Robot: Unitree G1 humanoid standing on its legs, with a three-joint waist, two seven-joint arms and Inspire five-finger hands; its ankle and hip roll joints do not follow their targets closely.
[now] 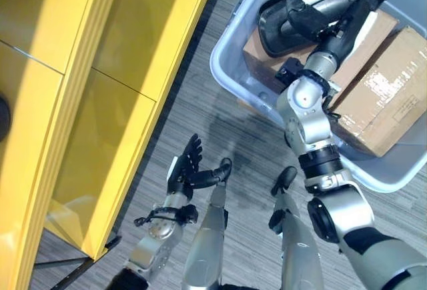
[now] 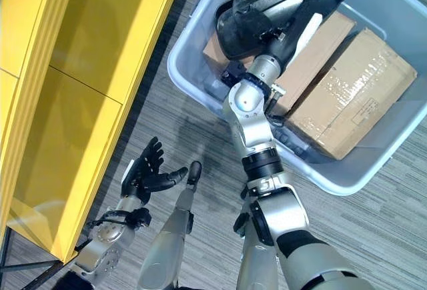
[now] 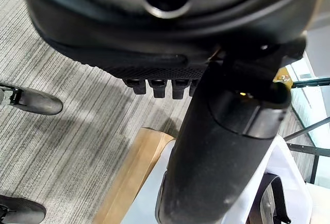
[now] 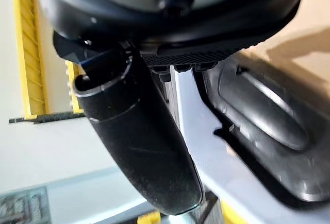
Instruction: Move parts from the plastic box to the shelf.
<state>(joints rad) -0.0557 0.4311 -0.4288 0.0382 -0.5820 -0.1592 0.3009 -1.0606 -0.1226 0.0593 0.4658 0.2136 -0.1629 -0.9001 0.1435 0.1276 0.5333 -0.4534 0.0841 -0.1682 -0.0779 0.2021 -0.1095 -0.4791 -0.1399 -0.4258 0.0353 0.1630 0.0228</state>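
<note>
biggest thing near me is the yellow shelf (image 1: 100, 103), off to the left of my left hand, its panels running the whole side of the scene. next is the pale blue-grey plastic box (image 2: 200, 87) sitting on the grey striped floor (image 1: 200, 123), out ahead of my left hand and right around my right hand.

inside the box there are two brown cardboard boxes (image 2: 353, 97) lying side by side, just to the right of my right hand and partly under it. on top of the farther carton sits the part, a black moulded piece with a grey inner face (image 2: 267, 10), long and curved, lying across the far end of the box.

my right hand (image 1: 313, 13) is reached into the box and is on that black part. in the right wrist view the thumb sticks out straight beside the part's dark rim (image 4: 268, 131), but the fingers are tucked against the part and haven't got hold of it, they're just resting there.

my left hand (image 1: 187, 170) hangs over the floor between the shelf and the box, well apart from both. fingers are straight and spread, thumb out to the side, holding nothing.

also my own dark foot (image 3: 36, 102) on the floor, seen past my left hand.
</note>
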